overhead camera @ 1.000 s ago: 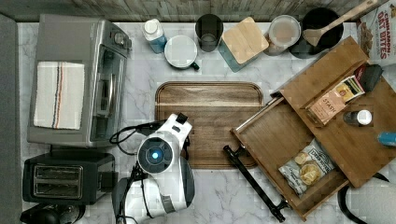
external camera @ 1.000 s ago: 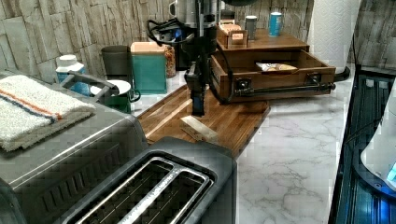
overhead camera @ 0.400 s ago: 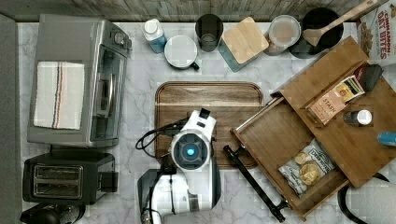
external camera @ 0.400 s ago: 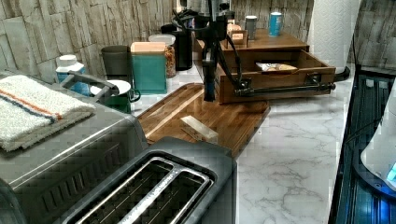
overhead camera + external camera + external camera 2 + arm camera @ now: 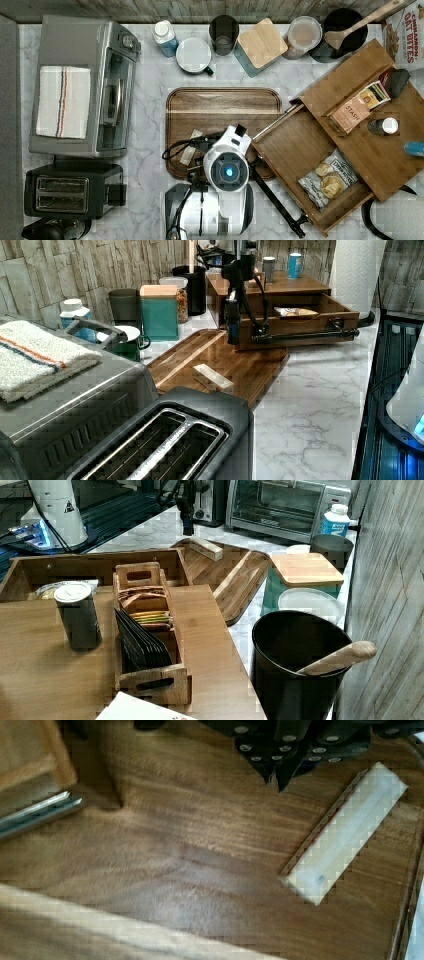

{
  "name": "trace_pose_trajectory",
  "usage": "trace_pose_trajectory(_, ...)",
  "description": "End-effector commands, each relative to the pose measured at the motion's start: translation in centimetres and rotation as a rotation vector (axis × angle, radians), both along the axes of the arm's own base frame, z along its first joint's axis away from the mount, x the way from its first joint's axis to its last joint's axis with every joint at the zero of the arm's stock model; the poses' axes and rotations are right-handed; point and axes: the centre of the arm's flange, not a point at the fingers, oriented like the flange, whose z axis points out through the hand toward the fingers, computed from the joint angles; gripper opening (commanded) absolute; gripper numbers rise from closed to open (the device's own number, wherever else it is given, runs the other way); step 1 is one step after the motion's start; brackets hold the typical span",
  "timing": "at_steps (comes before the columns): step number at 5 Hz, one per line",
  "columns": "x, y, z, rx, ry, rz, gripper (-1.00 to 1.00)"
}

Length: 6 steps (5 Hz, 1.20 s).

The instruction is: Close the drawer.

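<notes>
Top view: the drawer (image 5: pixel 300 150) stands pulled well out of the bamboo organiser (image 5: pixel 372 125), a snack packet (image 5: pixel 327 177) lying inside. It looks light and stiff, and should slide easily on a square push to the front panel or its black bar handle (image 5: pixel 305 335). The gripper (image 5: pixel 275 770), fingertips together and holding nothing, hovers over the wooden serving tray (image 5: pixel 225 105), just beside the handle.

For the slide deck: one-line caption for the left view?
Panda gripper hovering over the wooden tray, beside the handle of the open bamboo drawer.
</notes>
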Motion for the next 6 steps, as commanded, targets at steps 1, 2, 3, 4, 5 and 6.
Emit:
trace_pose_trajectory(1,-8.5,-3.3,-5.0,0.010,0.021,0.247,-1.00)
trace_pose_trajectory(2,-9.8,-6.5,-7.2,-0.004,0.045,0.319,-1.00)
trace_pose_trajectory(3,-10.4,-8.6,-6.3,-0.045,0.083,0.344,-1.00)
trace_pose_trajectory(4,-10.2,-9.8,-4.6,-0.082,0.174,0.362,-1.00)
trace_pose_trajectory(5,-9.9,-11.0,-4.6,-0.071,0.244,0.354,-1.00)
trace_pose_trajectory(6,-10.7,-11.9,-5.5,-0.090,0.220,0.357,-1.00)
